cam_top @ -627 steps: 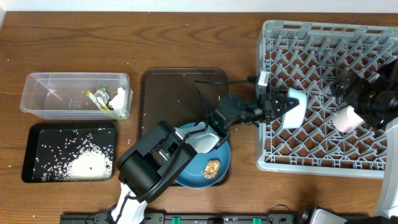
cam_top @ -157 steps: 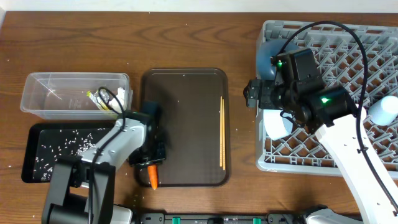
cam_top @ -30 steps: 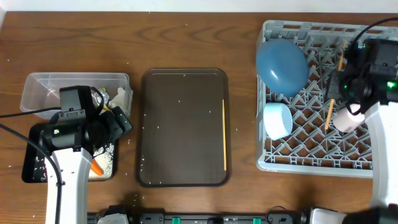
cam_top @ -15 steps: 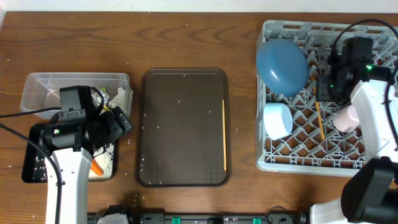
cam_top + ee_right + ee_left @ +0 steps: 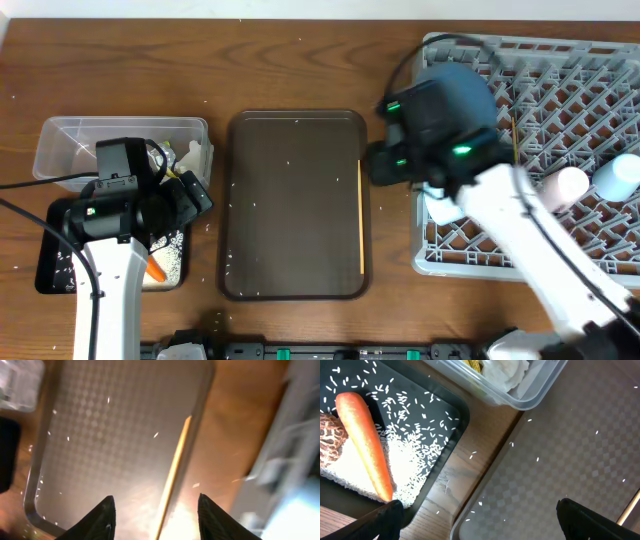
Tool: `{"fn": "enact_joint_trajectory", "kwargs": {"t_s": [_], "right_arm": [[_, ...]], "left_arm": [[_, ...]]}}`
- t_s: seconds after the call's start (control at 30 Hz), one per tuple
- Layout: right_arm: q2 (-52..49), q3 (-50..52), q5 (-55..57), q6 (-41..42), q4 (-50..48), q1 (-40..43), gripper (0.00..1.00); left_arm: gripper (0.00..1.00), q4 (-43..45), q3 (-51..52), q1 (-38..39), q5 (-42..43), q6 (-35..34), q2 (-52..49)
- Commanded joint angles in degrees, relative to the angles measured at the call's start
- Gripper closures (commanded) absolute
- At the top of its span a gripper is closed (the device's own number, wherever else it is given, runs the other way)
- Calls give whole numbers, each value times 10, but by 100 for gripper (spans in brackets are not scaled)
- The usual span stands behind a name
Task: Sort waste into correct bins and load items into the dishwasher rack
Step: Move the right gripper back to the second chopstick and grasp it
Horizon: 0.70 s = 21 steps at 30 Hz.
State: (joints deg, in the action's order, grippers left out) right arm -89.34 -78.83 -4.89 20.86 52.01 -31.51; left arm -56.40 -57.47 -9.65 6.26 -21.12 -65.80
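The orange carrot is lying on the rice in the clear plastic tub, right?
Not quite. The carrot is lying on the rice, but it is in the shallow black tray, not in the clear plastic tub. The left wrist view shows this most clearly.

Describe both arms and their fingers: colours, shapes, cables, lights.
The left arm has a white lower link and a black, boxy wrist housing with a small green light, fed by a thin black cable. The right arm, motion-blurred, looks alike: white links, black housing, green lights, a looping cable. The left fingers and right fingers are black; the right ones taper to points.
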Motion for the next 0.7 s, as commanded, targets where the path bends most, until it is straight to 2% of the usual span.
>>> {"fn": "enact_joint_trajectory", "kwargs": {"t_s": [0.0, 0.2, 0.27, 0.37, 0.67], "right_arm": [[-66, 0, 74, 144, -7, -50, 63], [-162, 0, 73, 189, -9, -86, 70], [-184, 0, 86, 206, -9, -86, 70], [-211, 0, 101, 231, -10, -81, 65], [-277, 0, 59, 241, -24, -74, 67]], "left_arm": [[2, -1, -7, -2, 4, 5, -2], [2, -1, -7, -2, 4, 5, -2], [2, -1, -7, -2, 4, 5, -2], [2, -1, -7, -2, 4, 5, -2], [2, -1, -7, -2, 4, 5, -2]]}}
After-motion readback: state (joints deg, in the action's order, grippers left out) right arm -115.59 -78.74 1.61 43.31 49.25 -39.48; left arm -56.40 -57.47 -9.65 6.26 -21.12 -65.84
